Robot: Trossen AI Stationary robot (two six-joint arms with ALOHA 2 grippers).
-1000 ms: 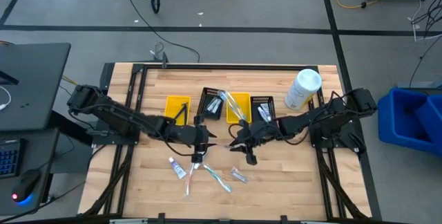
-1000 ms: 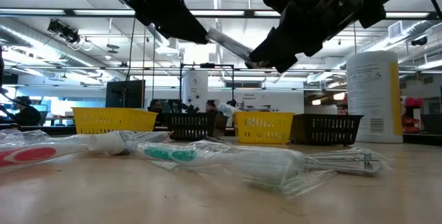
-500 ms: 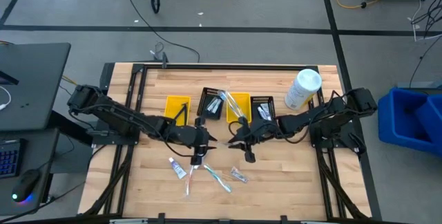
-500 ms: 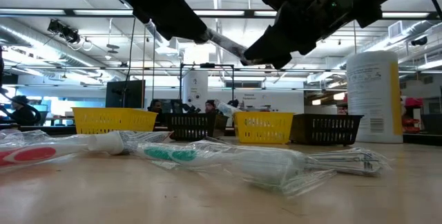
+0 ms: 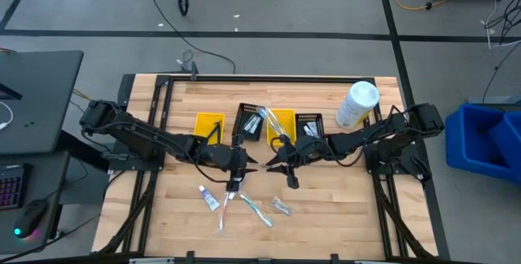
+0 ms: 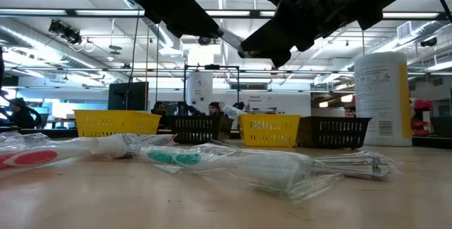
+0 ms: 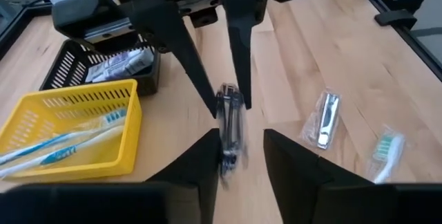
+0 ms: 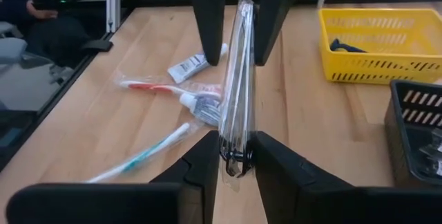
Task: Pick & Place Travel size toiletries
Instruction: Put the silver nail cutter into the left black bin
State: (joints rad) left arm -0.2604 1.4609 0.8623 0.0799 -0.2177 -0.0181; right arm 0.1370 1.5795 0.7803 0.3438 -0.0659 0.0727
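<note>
A long clear packet with a dark slim item inside hangs in the air between my two grippers, above the table's middle. My right gripper is shut on one end. My left gripper faces it from the table's left. It is open by a narrow gap, and the packet's other end reaches far back between its fingers. Whether those fingers touch it, I cannot tell. Below, a toothpaste tube, wrapped toothbrushes and a small packet lie flat on the wood. My right gripper pinches the clear packet's end between its two fingers. They come level from the table's right and lie along the packet. The packet is lifted clear of the table and sticks out level toward my left gripper.
Two yellow bins and two black bins stand in a row behind the grippers, some with toiletries inside. A big white bottle stands at the far right. Bare wood lies toward the near right corner.
My right gripper has moved toward the table's left, closer to my left gripper. The packet now reaches farther between the left fingers, and less of it shows between the two grippers.
</note>
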